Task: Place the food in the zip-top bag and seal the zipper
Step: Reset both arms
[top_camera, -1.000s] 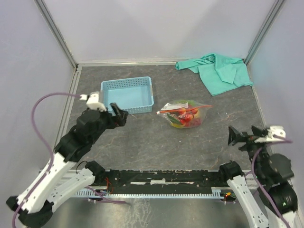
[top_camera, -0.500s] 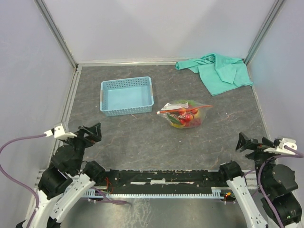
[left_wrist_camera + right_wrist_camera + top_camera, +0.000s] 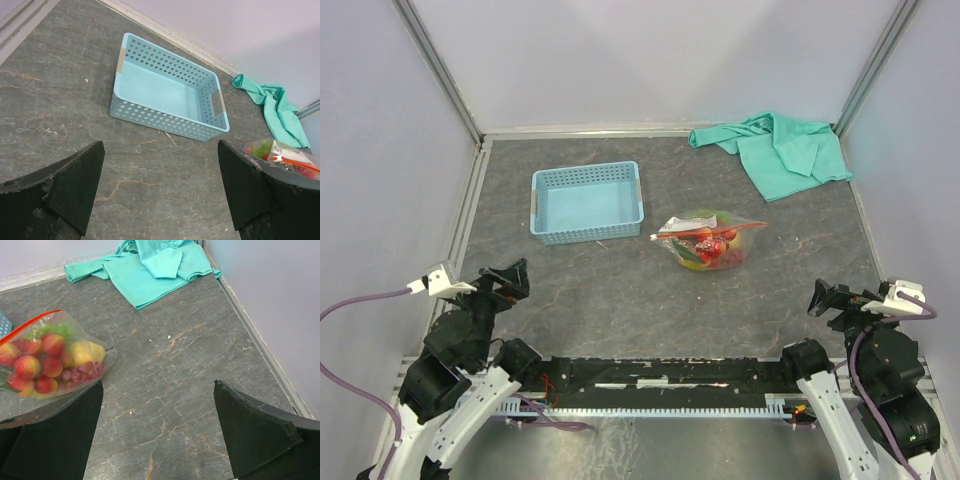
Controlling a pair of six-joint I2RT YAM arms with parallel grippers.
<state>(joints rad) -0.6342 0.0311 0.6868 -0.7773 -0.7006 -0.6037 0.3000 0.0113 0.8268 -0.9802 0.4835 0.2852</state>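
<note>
The clear zip-top bag (image 3: 708,240) lies on the table's middle right and holds the food: red strawberries (image 3: 34,365), green grapes (image 3: 56,330), purple grapes (image 3: 77,374) and a yellow fruit (image 3: 85,352). Its red-orange zipper (image 3: 710,230) runs along the top edge and looks closed. The bag's corner also shows at the right edge of the left wrist view (image 3: 280,152). My left gripper (image 3: 508,280) is open and empty near the front left. My right gripper (image 3: 835,298) is open and empty near the front right, well clear of the bag.
An empty light blue lattice basket (image 3: 586,202) stands left of the bag and also shows in the left wrist view (image 3: 167,92). A teal cloth (image 3: 775,150) lies at the back right corner, seen in the right wrist view too (image 3: 150,265). Walls enclose the table.
Both arms have pulled back toward the near edge; the left gripper left the basket's front. The bag and basket have not moved.
</note>
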